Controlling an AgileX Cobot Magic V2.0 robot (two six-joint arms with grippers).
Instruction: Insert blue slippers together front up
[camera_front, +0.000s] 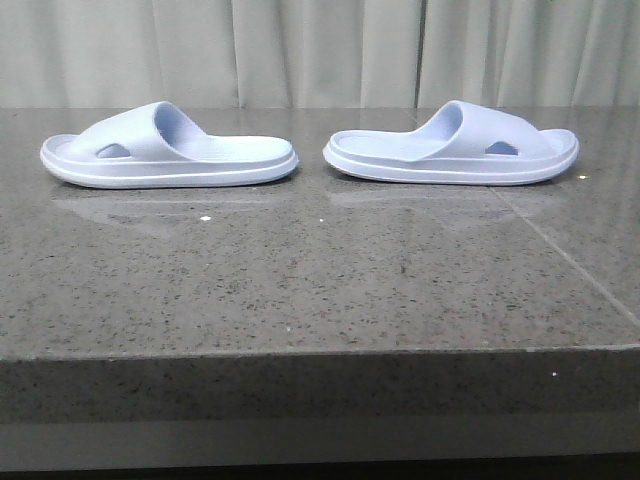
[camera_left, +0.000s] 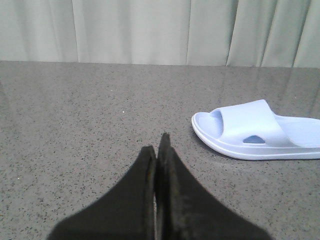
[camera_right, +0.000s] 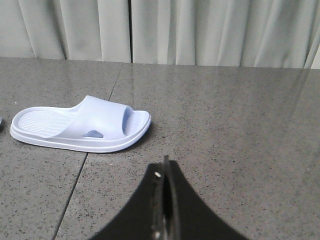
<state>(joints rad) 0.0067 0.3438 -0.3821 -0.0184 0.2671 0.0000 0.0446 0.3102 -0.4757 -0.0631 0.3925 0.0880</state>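
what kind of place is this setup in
Probably an indoor lab or staged test bench rather than a home: a bare polished speckled stone countertop, a plain pale curtain closing off the background, and only the blue slippers laid out on it.

Soft, even light is falling from overhead, keeping all three views bright without harsh contrast. The polished worktop (camera_front: 300, 290) is mirroring pale smears just below both blue slippers (camera_front: 170, 147), and tiny white glints are sparkling around 6 o'clock of the left one. Thin shadows are hugging the soles. In both wrist views the dark jaws are sitting close to the lens, blurring softly at their edges, while the curtain (camera_front: 320, 50) is staying mildly soft.
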